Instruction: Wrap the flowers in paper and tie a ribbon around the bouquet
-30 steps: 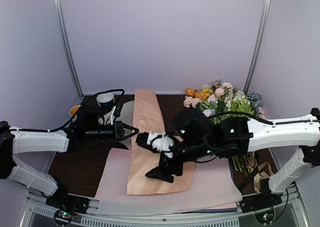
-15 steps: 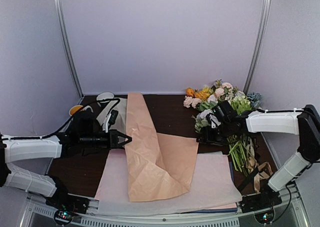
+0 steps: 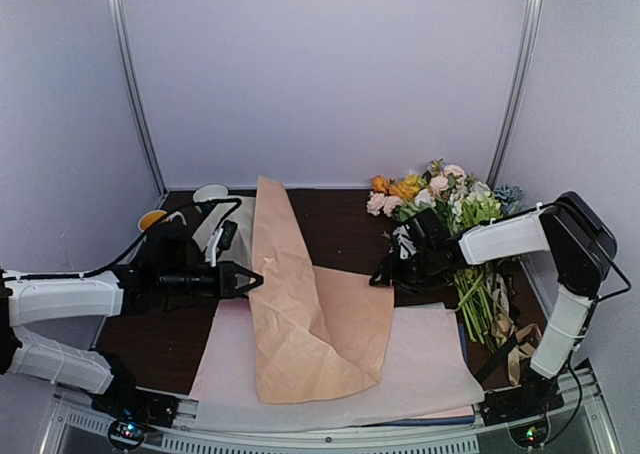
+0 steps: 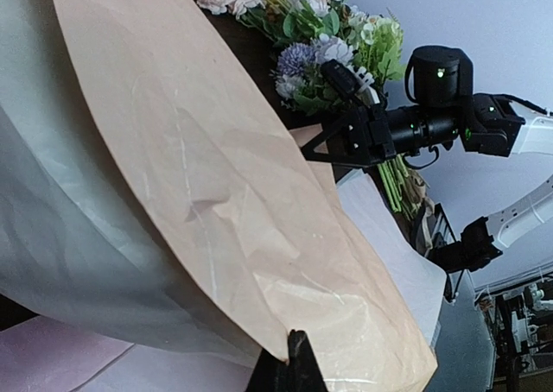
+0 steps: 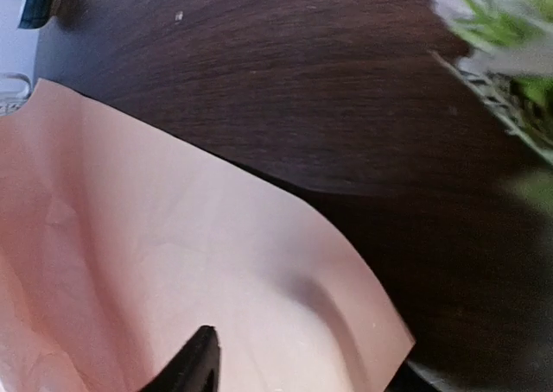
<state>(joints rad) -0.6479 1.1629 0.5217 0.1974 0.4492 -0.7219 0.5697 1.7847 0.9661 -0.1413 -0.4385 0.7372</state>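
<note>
The peach-tan paper point(image 3: 330, 324) lies over pale pink sheets, and its left edge is raised into a tall ridge point(image 4: 199, 176). My left gripper point(image 3: 255, 279) is shut on that raised edge, with its tips point(image 4: 298, 357) pinching the paper's rim. My right gripper point(image 3: 383, 274) is open just off the paper's right corner and holds nothing. One of its fingers point(image 5: 197, 362) hovers over that corner. The flowers point(image 3: 447, 189) lie at the back right, with blue and white heads point(image 4: 300, 60) right behind the right gripper. A tan ribbon point(image 3: 518, 346) lies by the stem ends.
Pale pink sheets point(image 3: 430, 364) cover the near half of the dark table point(image 3: 350, 219). Orange and yellow blooms point(image 3: 403, 187) sit in the flower pile. A white cup point(image 3: 210, 192) and an orange item point(image 3: 150, 219) stand at the back left. Green stems point(image 3: 480, 304) run toward the right arm's base.
My right arm has pulled back to the right, off the middle of the paper. The sheet's right half has spread flat and the right jaws have narrowed. My left gripper still holds the raised edge.
</note>
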